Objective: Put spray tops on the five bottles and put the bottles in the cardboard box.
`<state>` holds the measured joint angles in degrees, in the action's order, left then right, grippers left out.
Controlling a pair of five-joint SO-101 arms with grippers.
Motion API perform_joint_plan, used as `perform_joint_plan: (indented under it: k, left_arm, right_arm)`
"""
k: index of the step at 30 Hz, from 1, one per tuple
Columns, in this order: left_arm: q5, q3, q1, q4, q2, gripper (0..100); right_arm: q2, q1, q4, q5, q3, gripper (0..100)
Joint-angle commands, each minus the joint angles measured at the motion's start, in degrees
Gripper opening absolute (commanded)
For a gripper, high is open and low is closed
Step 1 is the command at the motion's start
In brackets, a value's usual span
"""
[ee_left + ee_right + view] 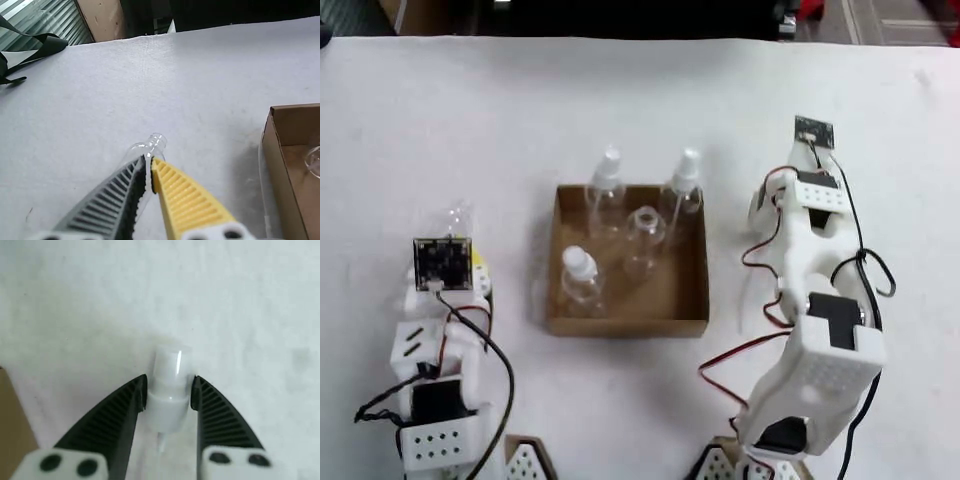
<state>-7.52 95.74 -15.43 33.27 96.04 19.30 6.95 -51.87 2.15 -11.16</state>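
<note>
Bottle (150, 143), clear and uncapped, lies near the counter's (620, 90) left edge, pinched by the low left end effector (150, 160). The right end effector (169, 381), pointing down, pinches a white spray top (170, 371) between the box (625, 325) and the counter's right edge.

— The bottle (156, 142) is clear, glossy plastic; the spray top (170, 377) is smooth white plastic.
— The box (625, 326) is matt brown cardboard. The tabletop (200, 75) looks like rough white cloth, perhaps. The claw fingers (120, 412): ribbed matt plastic.
</note>
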Motion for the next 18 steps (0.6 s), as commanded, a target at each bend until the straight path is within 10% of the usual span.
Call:
perform_joint_plan:
  k: [1, 18]
  left_arm:
    - [-0.79, -0.70, 0.57, -1.32, 1.10, 3]
    - [-0.79, -0.70, 0.57, -1.49, 1.10, 3]
  right_arm:
    - [-0.66, 0.66, -0.22, -0.35, 2.11, 13.0]
    - [-1.10, 1.89, -0.04, -0.44, 2.02, 1.5]
